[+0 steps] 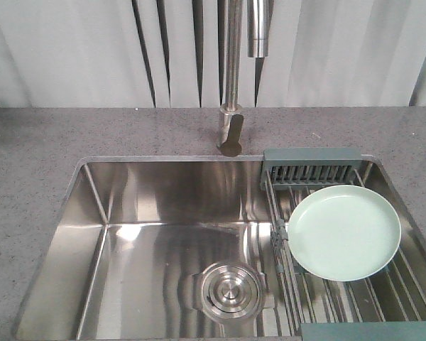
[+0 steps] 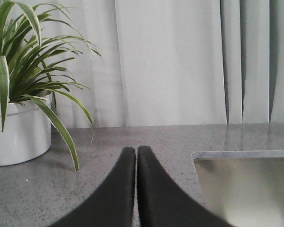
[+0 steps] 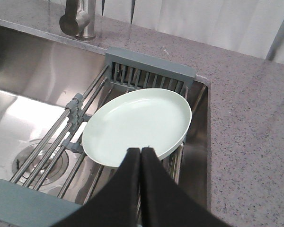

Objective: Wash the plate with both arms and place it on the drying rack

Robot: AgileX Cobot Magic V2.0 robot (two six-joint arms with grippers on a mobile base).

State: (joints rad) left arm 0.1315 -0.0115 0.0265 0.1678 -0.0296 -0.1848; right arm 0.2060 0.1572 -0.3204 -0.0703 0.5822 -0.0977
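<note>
Resting flat on drying rack (image 1: 319, 186), plate (image 1: 344, 232), over steel sink (image 1: 163, 234)

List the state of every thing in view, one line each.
plate: lying face up on the drying rack, empty.
drying rack: set across the sink's right side, holding the plate.
sink: empty, drain plug in place.
faucet: no water running.
left gripper: shut, empty.
right gripper: shut, empty.

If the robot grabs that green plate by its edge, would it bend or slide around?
The plate looks rigid, so probably no bending. Its smooth matte surface and low rim offer little grip, so it may slip. Lying on the drying rack on round wire bars, a push would likely slide it.
</note>
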